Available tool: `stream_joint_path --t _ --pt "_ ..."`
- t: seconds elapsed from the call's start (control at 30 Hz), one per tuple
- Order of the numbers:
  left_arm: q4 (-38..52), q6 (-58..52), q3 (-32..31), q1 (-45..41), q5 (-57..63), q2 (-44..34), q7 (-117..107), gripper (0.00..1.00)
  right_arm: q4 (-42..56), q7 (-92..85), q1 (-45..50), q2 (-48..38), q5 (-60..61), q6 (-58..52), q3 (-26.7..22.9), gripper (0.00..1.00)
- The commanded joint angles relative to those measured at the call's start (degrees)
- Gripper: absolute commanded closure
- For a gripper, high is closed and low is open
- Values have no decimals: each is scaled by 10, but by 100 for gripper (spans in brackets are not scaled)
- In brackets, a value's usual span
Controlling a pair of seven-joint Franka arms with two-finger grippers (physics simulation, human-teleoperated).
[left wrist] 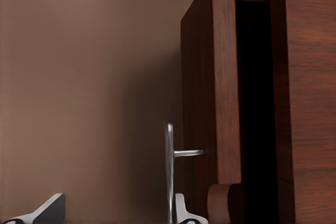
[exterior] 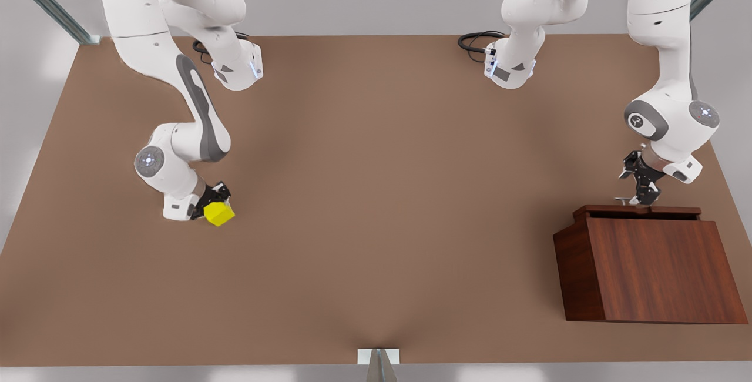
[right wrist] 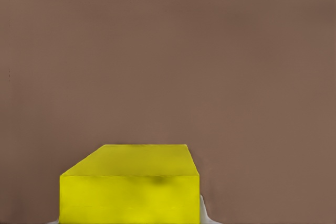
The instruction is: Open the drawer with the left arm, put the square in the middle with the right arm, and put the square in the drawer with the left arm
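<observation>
On the front view's right, the left gripper (exterior: 641, 194) hangs at the back edge of the dark reddish-brown cabinet (exterior: 652, 270), where the drawer (left wrist: 210, 82) stands pulled out by a narrow gap, so the opening step looks under way rather than finished. From the left wrist view, the thin silver bar handle (left wrist: 169, 171) runs between the pale fingertips (left wrist: 185, 211), which sit apart with one close against the bar; whether they pinch it cannot be told. Across the table (exterior: 376, 194), on the front view's left, the right gripper (exterior: 212, 204) is closed around the square (exterior: 219, 213), a plain bright yellow cube held low over the matte brown tabletop, with its smooth faces and crisp edges clear in the right wrist view (right wrist: 131, 190). Judging by this, the next move calls for a steady straight pull on the bar to widen the drawer, while the cube is carried to the middle of the table.
</observation>
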Motion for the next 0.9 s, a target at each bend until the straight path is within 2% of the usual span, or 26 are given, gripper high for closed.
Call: stream_joint_path --t 0.0,0.07,0.17,0.3,0.37,0.43,0.5,0.57,0.67,0.83,0.87 --pt "0 0 1 2 2 0 0 0 4 11 5 -1 -6 -2 0 33" --pt "0 -1 1 5 2 -2 0 0 49 63 77 26 -9 -2 -1 33" --pt "-28 0 1 6 3 -26 0 0 174 145 162 102 -16 -53 -2 32" --pt "-45 -1 9 5 3 -39 1 0 378 232 235 222 -16 -157 -3 32" --pt "-54 -1 14 5 5 -48 1 0 419 258 245 241 -22 -188 -2 31" --pt "-65 -2 16 6 5 -57 1 0 505 304 291 283 -22 -225 -4 31" --pt "-74 -2 21 6 5 -68 1 0 567 328 330 327 -22 -237 -4 30" --pt "-98 -5 23 5 5 -91 1 0 661 387 386 406 -22 -230 -8 30" --pt "-109 -6 29 5 5 -105 1 0 699 393 417 447 -20 -183 -16 28" --pt "-119 -6 30 5 6 -108 1 0 700 395 482 483 -19 -106 -13 25" --pt "-120 -6 30 5 6 -112 1 0 699 395 489 490 -19 -76 -13 21"
